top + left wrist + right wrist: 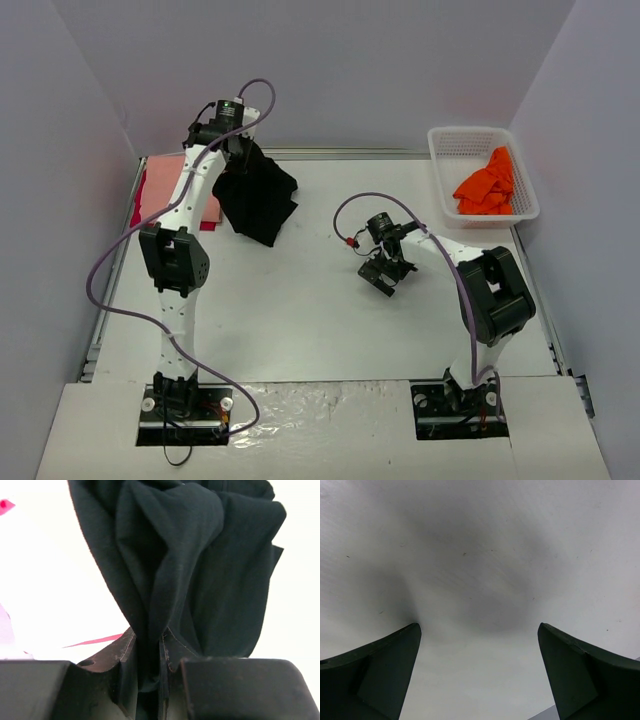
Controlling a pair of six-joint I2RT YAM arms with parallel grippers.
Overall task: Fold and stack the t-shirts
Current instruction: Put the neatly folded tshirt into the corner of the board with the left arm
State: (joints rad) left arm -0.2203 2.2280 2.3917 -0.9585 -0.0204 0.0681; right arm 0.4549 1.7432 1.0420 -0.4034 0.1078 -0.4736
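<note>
White desk [300, 320] below: left fingers [240, 145] pinch the black t-shirt [258, 200], hanging beneath them, probably to drape it flat; right fingers [383, 276] gape wide, empty, hovering ready

The large black cloth t-shirt [257, 200] hangs from the left end effector [238, 140] over the far left part of the flat white worktop [300, 310], bunched between its closed-in jaws in the left wrist view. To its left, at the worktop's far left edge, the salmon-pink cloth t-shirt [163, 188] lies flat on the red cloth t-shirt [138, 200], which shows along its edges. In the far right corner stands the white plastic mesh basket [450, 140], with the bright orange cloth t-shirt [487, 188] crumpled in it. The right end effector [383, 277] hovers near the worktop's middle, jaws spread wide, well apart from both.
</note>
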